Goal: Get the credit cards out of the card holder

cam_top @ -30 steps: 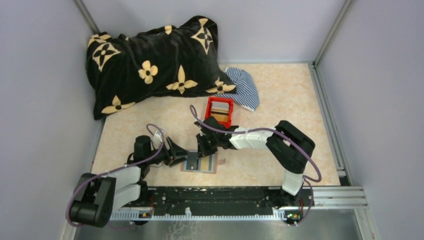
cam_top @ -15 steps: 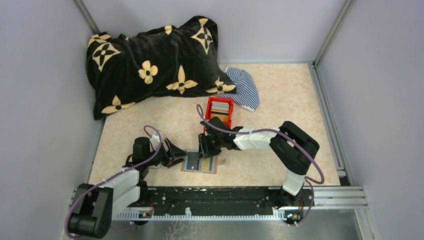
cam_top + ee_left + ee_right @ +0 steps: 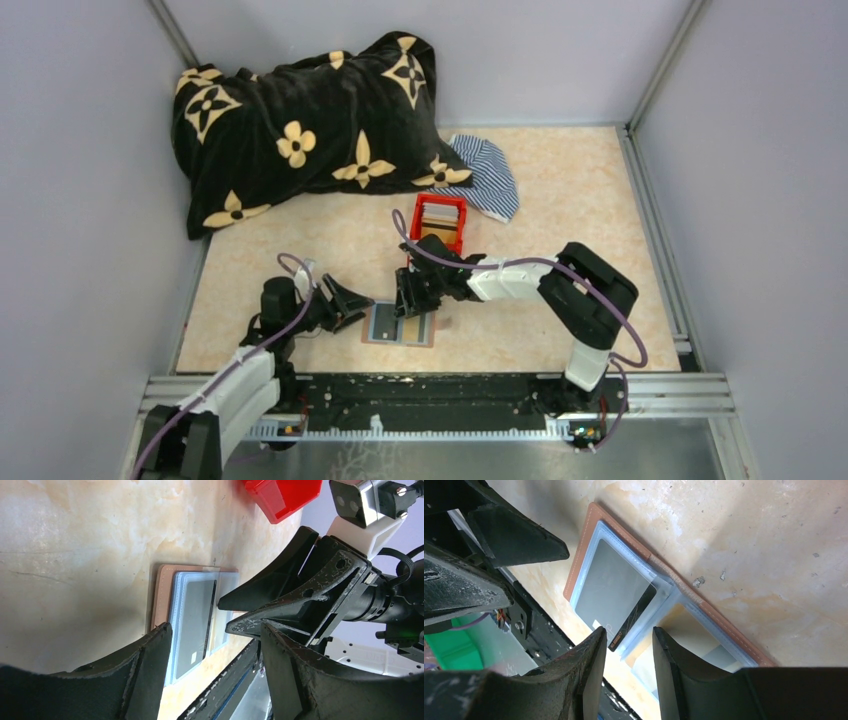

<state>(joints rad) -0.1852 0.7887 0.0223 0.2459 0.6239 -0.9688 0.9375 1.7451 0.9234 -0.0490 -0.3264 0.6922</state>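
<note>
The card holder [image 3: 400, 326] is lying open and flat on the counter [image 3: 560, 200] near its front edge, with a grey credit card [image 3: 611, 587] sitting in the clear sleeve on its left half. The right fingers [image 3: 584, 675] are hovering just over it, spread and gripping nothing. The left fingers [image 3: 145, 670] are hanging just beside its left edge, also spread and empty. A red box [image 3: 438, 222] is standing behind it.

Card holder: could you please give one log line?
brown leather card holder: open; grey plastic card: sleeved; left tool: open; right tool: open
</note>
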